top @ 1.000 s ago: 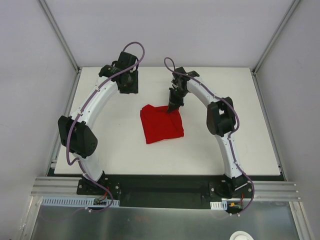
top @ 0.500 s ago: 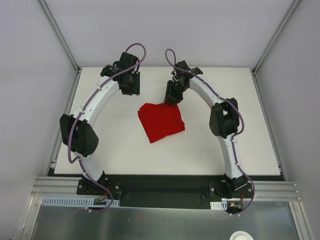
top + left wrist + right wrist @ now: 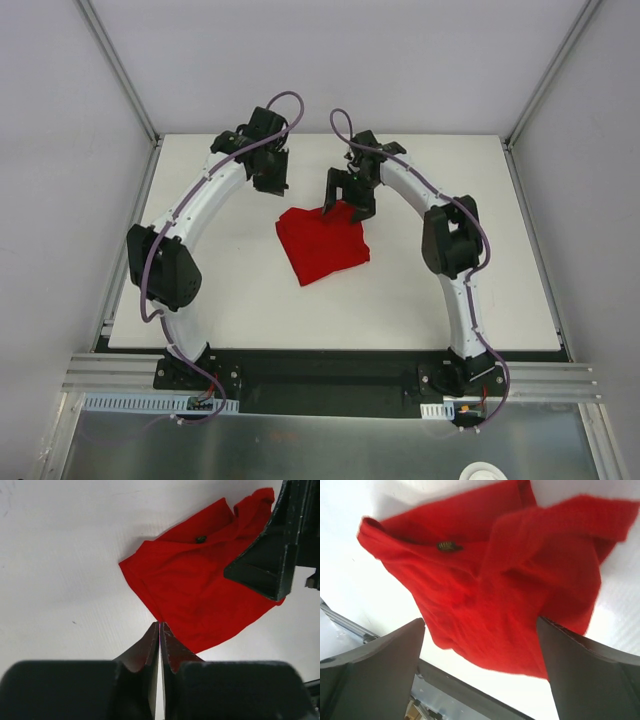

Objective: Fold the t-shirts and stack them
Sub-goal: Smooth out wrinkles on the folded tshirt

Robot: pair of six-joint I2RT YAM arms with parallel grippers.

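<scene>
Top cam: fixed overhead, far, whole flat white table (image 3: 250, 300), arm bases (image 3: 190, 375) at 6 o'clock. Left wrist cam: mid-range, own black left gripper (image 3: 159, 626) at 6 o'clock. Right wrist cam: very close, black right gripper (image 3: 480, 622), its fingers at 5 and 7. All share the bright red fabric t-shirt (image 3: 322, 243); left wrist catches right gripper at 2 o'clock.

T-shirt (image 3: 322, 243): red cloth, matt, soft knit, creased. Table (image 3: 230, 290): white, matt, smooth. Left gripper (image 3: 159, 626) and right gripper (image 3: 480, 624): black plastic look, matt, slightly grainy faces. Left arm (image 3: 192, 203) and right arm (image 3: 416, 186): white smooth shells, light sheen; joints black matt. Cables (image 3: 285, 100): purple, smooth sheath. Rail (image 3: 105, 375): bare metal, satin. Sheet (image 3: 320, 440) below: brushed metal, dull reflections.
</scene>
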